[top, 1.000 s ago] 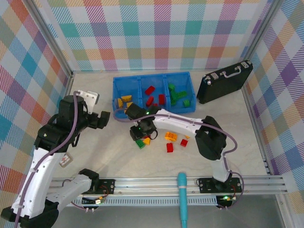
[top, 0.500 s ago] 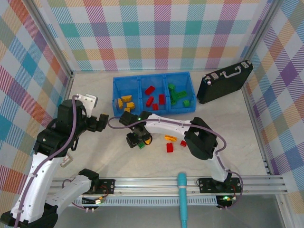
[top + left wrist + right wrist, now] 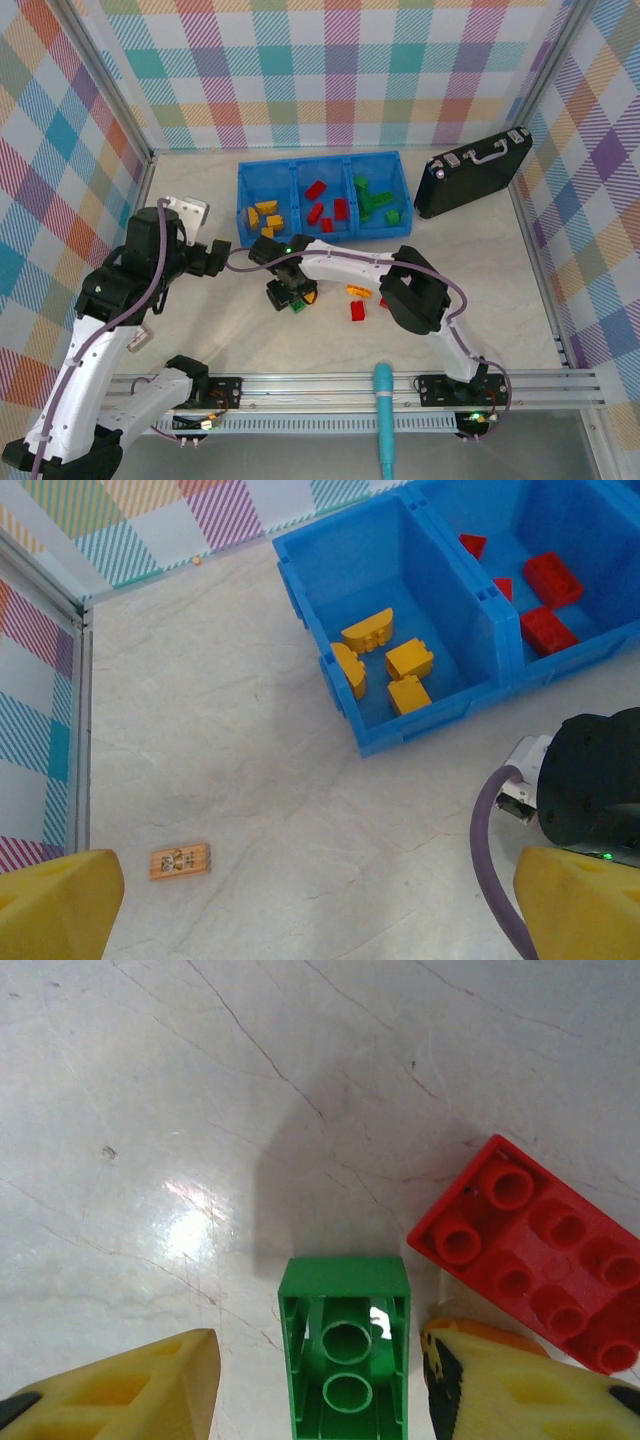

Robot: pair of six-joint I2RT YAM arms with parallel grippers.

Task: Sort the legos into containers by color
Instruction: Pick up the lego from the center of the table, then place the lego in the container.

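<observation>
L end effector (image 3: 318,905) open, raised, R end effector (image 3: 318,1385) open, low

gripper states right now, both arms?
Left gripper: open, holding nothing.
Right gripper: open, fingers either side of a green lego, not clamped on it.

The left arm (image 3: 75,370) and right arm (image 3: 350,262) wear white link shells between black joint housings. A purple-grey cable (image 3: 481,860) trails along each. The fingers (image 3: 130,1385) are yellow wedges; a green light (image 3: 601,856) glows on one black joint.
</observation>
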